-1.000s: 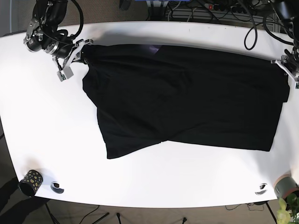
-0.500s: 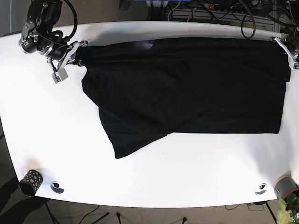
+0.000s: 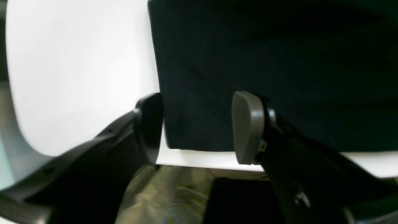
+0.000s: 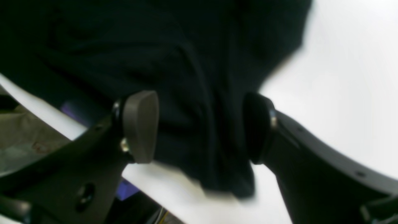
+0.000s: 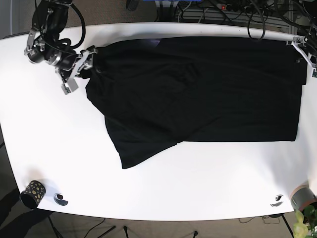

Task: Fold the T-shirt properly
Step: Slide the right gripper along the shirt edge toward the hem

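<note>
The black T-shirt [image 5: 198,94] lies spread over the bench [image 5: 44,129], reaching its 12 o'clock edge. Both the left gripper [image 3: 196,127] and right gripper [image 4: 199,127] have fingers parted, holding nothing; closing on bunched folds risks wrinkles.

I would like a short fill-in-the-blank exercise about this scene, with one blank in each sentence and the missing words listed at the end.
1. The T-shirt on the white table is ____ in colour.
2. In the left wrist view, the left hand has its fingers ____, with the shirt's corner between them.
3. In the base view, the right hand is at the shirt's ____ end.

Missing words: black; open; left
</note>
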{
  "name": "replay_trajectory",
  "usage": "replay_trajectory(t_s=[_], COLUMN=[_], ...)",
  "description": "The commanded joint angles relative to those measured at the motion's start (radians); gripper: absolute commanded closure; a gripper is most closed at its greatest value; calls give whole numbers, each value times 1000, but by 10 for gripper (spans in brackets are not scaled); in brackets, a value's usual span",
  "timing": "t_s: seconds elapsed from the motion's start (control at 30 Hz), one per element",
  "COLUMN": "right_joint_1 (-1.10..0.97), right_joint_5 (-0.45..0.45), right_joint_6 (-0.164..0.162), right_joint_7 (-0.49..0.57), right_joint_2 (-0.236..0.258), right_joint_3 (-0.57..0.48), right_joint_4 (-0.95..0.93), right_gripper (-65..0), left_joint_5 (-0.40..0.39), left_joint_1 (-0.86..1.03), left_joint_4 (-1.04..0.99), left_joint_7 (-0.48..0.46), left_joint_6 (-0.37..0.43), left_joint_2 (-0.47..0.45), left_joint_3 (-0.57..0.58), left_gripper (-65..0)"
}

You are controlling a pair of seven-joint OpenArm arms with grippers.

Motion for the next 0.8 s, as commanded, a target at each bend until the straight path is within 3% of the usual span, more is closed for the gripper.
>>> replay_trajectory(t_s=[0.0, 0.33, 0.63, 0.7, 0.77], right_joint_1=[33, 149, 175, 173, 172], right_joint_5=[21, 21, 24, 24, 24], right_joint_6=[6, 6, 6, 6, 6], right_joint_7=[19, 40, 88, 88, 88], right_joint_2=[2, -2, 33, 36, 34], right_joint_3=[-39, -174, -251, -260, -262], right_joint_4=[-9, -159, -203, -203, -203], right_gripper=[-409, -409, -403, -366, -287], left_joint_5=[2, 8, 8, 8, 9], left_joint_1=[-1, -30, -41, -41, -44], left_joint_4=[50, -14, -116, -116, -117], left_joint_7=[-1, 1, -1, -1, -1], left_joint_6=[2, 2, 2, 2, 2], left_joint_2=[-23, -3, -9, -9, -9], left_joint_3=[-7, 29, 42, 42, 42], left_gripper=[-335, -333, -332, -332, -332])
